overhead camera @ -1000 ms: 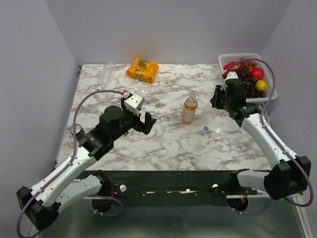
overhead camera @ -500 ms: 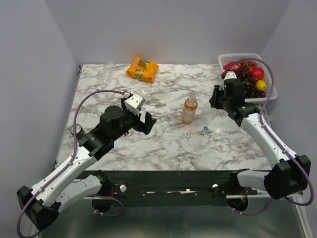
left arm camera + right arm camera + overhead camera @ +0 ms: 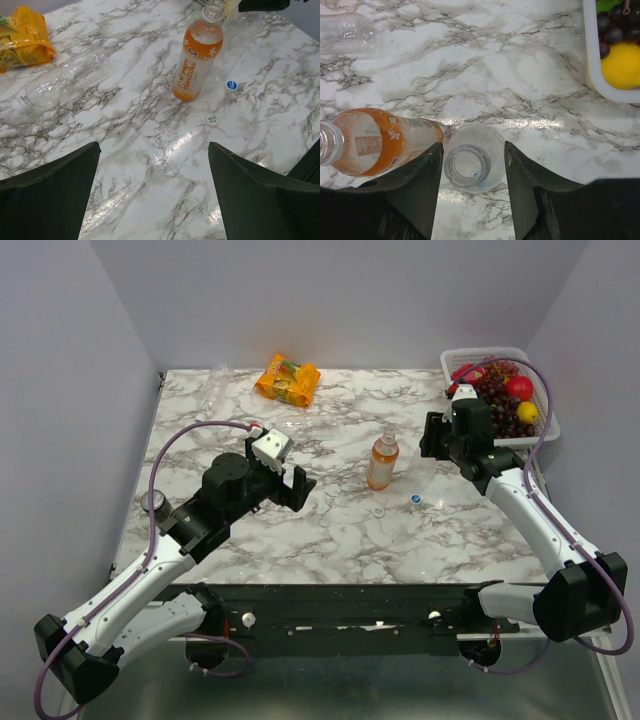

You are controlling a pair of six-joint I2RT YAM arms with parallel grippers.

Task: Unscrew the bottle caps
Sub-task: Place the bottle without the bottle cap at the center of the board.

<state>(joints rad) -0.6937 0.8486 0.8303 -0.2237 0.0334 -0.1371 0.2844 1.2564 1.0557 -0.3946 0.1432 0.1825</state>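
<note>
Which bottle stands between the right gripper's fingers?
The upright clear bottle, uncapped, right beside the orange bottle; the right gripper straddles it. The lying bottle farther off is clear too.

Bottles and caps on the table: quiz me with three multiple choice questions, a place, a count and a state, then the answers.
1. Where is the blue cap relative to the orange bottle? A screwed on it; B on the table near it; C inside it.
2. How many loose caps lie near that bottle? A one; B two; C four.
3. The orange bottle is: A lying, capped; B upright, capped; C upright, uncapped.
Answers: B, it lies on the marble apart from the bottle; B, one blue and one white cap; C, its open mouth shows from the left wrist.
</note>
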